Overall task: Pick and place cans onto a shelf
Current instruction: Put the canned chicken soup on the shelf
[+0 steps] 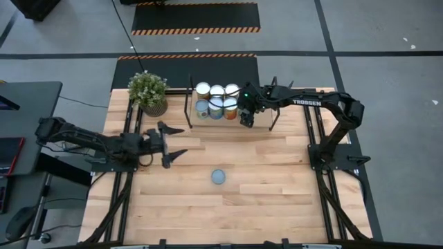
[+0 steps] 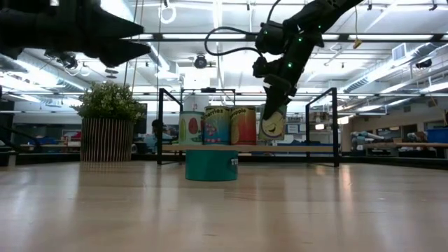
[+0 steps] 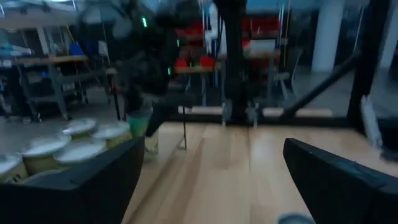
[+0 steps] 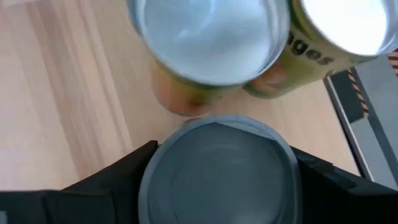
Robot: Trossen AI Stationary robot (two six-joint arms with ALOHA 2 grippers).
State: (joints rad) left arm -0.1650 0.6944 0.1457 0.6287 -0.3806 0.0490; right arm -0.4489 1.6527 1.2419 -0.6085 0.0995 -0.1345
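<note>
Several cans [image 1: 217, 99] stand upright in two rows on the shelf [image 2: 301, 148] at the table's far side, next to the potted plant. My right gripper [image 1: 247, 116] is at the right end of the near row, shut on a can with a grey top [image 4: 217, 168]. In the low view this can [image 2: 271, 126] tilts over the shelf plank. A teal can [image 1: 219, 177] stands on its base mid-table. My left gripper [image 1: 181, 142] is open and empty, raised above the table to the left of the teal can. My right gripper pinches the can's round side [image 4: 149, 180] just below its top rim, between its two fingers [image 4: 124, 171], one on each side. The fingers come from above, pointing down. The can hangs tilted at the shelf plank; whether its base touches the plank, I cannot tell.
The potted plant [image 1: 148, 91] stands at the far left beside the shelf. Thin black upright rods [image 2: 161, 126] frame the shelf's ends. Bare tabletop [image 1: 277, 200] lies on the near side around the teal can.
</note>
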